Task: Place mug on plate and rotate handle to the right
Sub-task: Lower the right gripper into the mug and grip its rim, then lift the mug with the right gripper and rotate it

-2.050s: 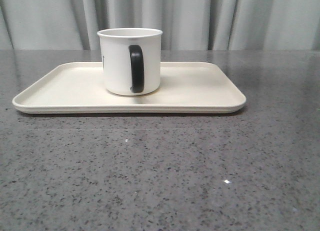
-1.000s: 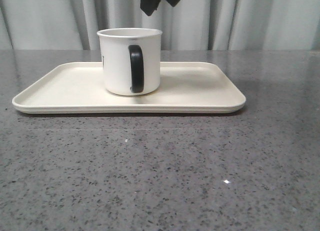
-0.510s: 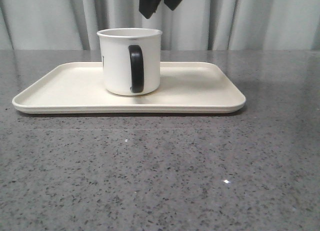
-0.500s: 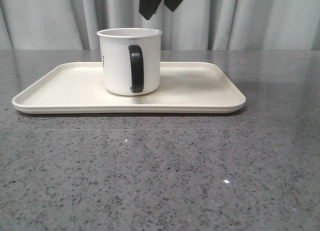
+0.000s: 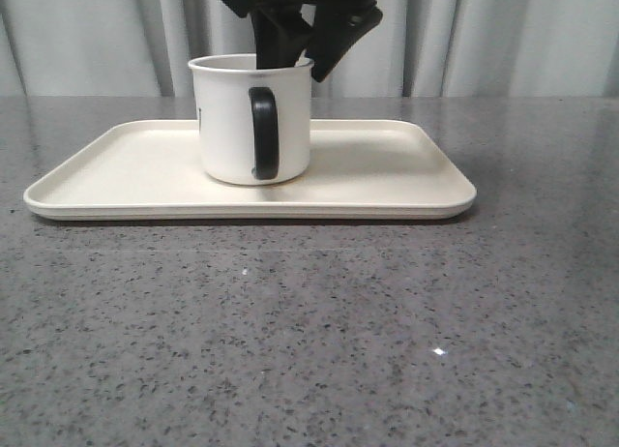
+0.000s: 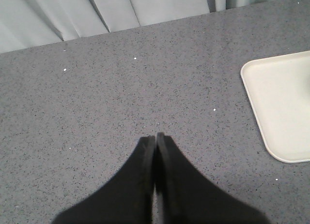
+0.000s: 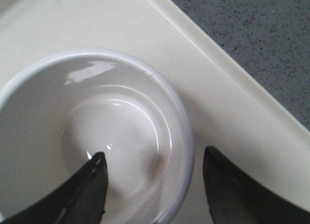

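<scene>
The white mug (image 5: pixel 227 118) stands upright on the cream plate (image 5: pixel 387 171), a little left of the plate's middle. Its black handle (image 5: pixel 263 133) faces the front camera. My right gripper (image 5: pixel 295 65) hangs open at the mug's rim on the right side. In the right wrist view one finger sits inside the mug (image 7: pixel 111 132) and the other outside over the plate (image 7: pixel 218 103), so the right gripper (image 7: pixel 154 156) straddles the wall without closing on it. My left gripper (image 6: pixel 156 136) is shut and empty above bare table, off the plate's corner (image 6: pixel 281 103).
The grey speckled table (image 5: pixel 309 350) runs wide in front of the plate. A pale curtain (image 5: pixel 522 41) hangs behind the table's back edge.
My right gripper has come down from the top of the front view to the mug's rim. The mug and plate have not moved.
</scene>
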`<state>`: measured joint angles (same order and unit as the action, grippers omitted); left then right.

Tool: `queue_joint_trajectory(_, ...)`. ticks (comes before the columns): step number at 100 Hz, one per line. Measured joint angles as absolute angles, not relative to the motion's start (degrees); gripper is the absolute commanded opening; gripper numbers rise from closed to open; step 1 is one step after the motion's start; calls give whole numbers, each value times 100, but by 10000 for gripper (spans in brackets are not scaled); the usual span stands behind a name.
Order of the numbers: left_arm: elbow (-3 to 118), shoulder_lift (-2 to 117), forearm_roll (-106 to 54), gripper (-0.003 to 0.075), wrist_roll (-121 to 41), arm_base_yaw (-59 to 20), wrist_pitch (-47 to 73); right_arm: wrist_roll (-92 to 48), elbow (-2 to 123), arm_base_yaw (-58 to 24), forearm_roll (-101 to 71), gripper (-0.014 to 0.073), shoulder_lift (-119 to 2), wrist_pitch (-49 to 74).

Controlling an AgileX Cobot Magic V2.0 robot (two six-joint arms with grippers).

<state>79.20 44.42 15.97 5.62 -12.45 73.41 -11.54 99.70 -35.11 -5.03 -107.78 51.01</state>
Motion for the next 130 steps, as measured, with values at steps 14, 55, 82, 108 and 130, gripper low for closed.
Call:
queue_joint_trajectory(14,7920,4442,1597,-20,562,-1245,7341,-1154,9970,-3511,-503,438,-10795,5090)
queue_joint_trajectory(55,7920,4442,1597,-20,562,-1245,7341,-1154,9983,-3511,-516,395,-10941,5081)
queue_joint_trajectory(82,7920,4442,1597,-20,562,-1245,7341,-1154,9983,-3511,-516,-82,-10941,5057)
queue_joint_trajectory(108,7920,4442,1597,-20,562,-1245,7341,-1154,10051,-3517,-607,-110,-10941,5055)
queue_joint_trajectory(130,7920,4442,1597,-20,562,-1245,7341,-1515,10590,-3517,-379,-110,-10970,5547)
